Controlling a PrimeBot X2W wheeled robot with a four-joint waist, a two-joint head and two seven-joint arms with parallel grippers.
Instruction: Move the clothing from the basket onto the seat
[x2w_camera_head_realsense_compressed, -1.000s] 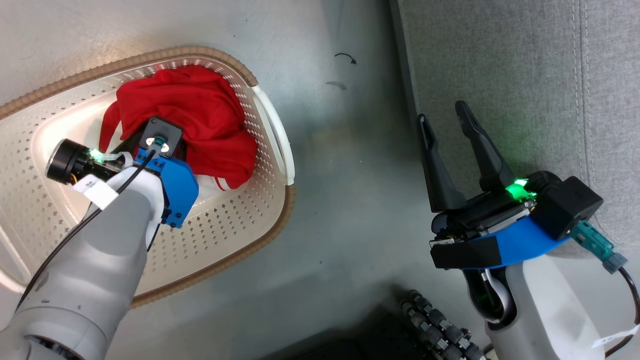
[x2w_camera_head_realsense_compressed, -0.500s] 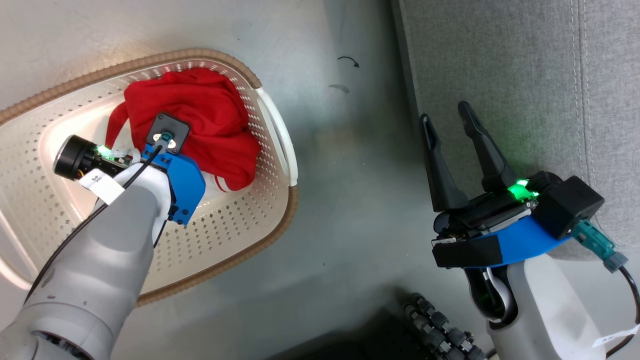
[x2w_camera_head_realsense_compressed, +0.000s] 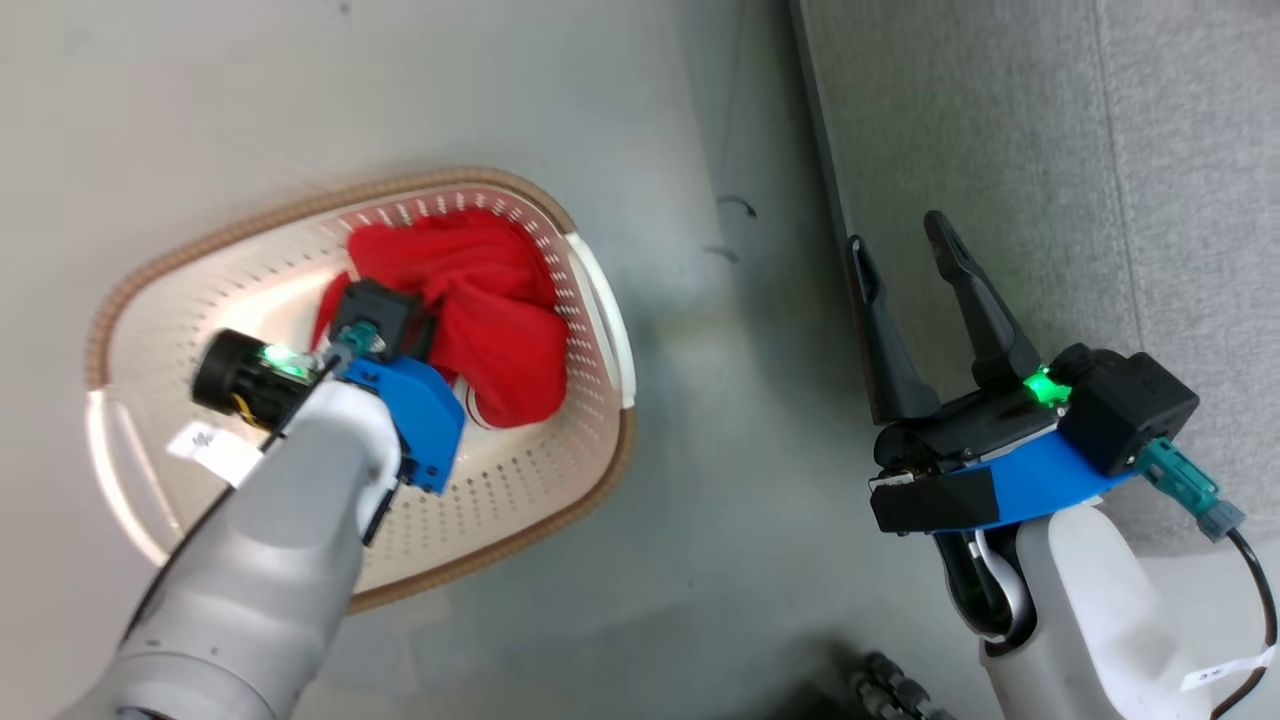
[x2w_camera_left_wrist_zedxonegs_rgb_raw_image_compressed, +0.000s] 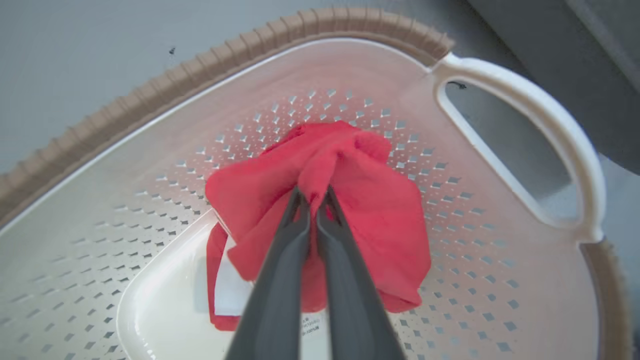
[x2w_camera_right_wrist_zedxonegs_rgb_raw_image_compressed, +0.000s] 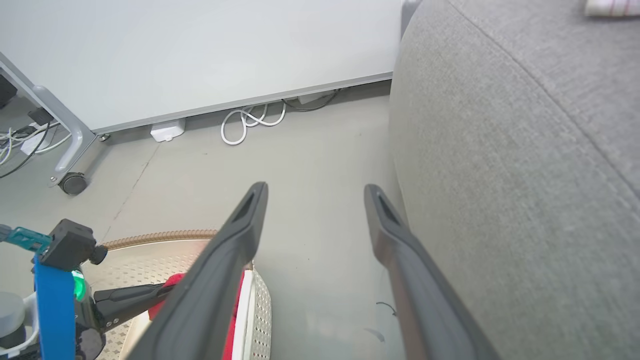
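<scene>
While our left tool (x2w_camera_left_wrist_zedxonegs_rgb_raw_image_compressed: 314, 192) stands pressed together on a pinched-up fold of the red clothing (x2w_camera_left_wrist_zedxonegs_rgb_raw_image_compressed: 380, 220), we see the bundle inside the basket (x2w_camera_left_wrist_zedxonegs_rgb_raw_image_compressed: 250, 55), bunched toward its 1 o'clock corner in the head view, close beside the white handle (x2w_camera_left_wrist_zedxonegs_rgb_raw_image_compressed: 545, 125). Our right tool (x2w_camera_head_realsense_compressed: 895, 232) hangs with its fingers spread and nothing between them, at 3 o'clock from the basket, above the floor (x2w_camera_head_realsense_compressed: 700, 480) at the edge of the grey seat (x2w_camera_head_realsense_compressed: 1000, 150), which lies at 2 o'clock in that view.
</scene>
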